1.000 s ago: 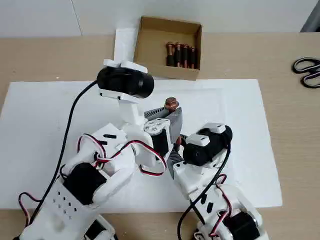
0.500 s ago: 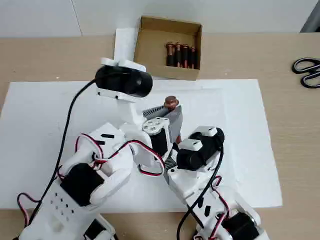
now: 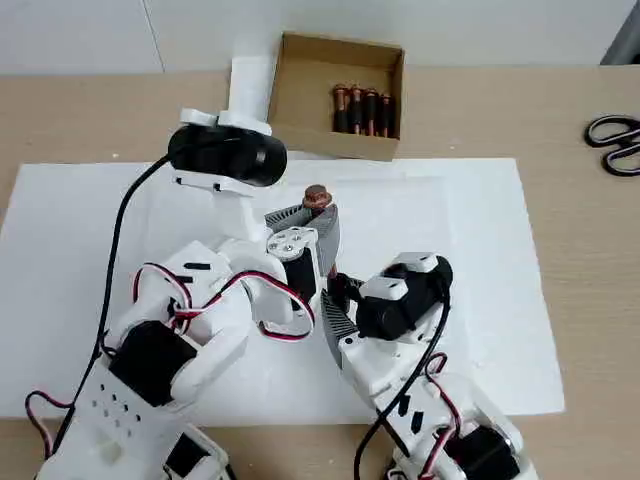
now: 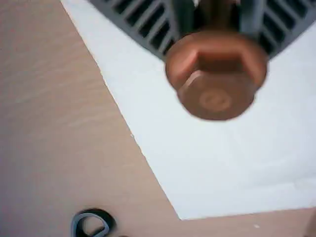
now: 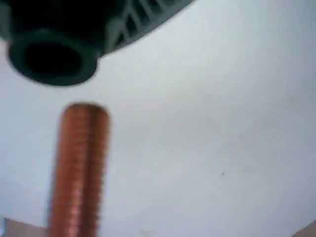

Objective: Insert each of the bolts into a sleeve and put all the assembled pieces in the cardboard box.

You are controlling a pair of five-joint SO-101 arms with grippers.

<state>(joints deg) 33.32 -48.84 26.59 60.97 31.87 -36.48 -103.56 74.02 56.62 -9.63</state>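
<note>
Sheet point(image 3: 80, 230): white, flat on the tabletop point(image 3: 60, 110), under both arms.

Left hand point(image 3: 312, 214): pinching the bolt point(image 3: 317, 194) by the shank just under the head. The head faces up and the bolt is raised above the sheet. Bolt: copper-coloured, judged stiff and light, smooth at the head, with threads that give bite. Best held high on the shank, tip left free.

Right hand point(image 3: 336, 303): just beside the left, closed round the sleeve point(image 5: 49, 58), a dark tube with an open bore. Judged rigid and light. Hold it by the outer wall, mouth unobstructed. The bolt's threaded tip lies near the mouth, apart from it, not yet entered.

Box point(image 3: 300, 100): beyond the arms, with four assembled pieces point(image 3: 362, 110) side by side within.

Scissors point(image 3: 612, 140): far right on the tabletop.
</note>
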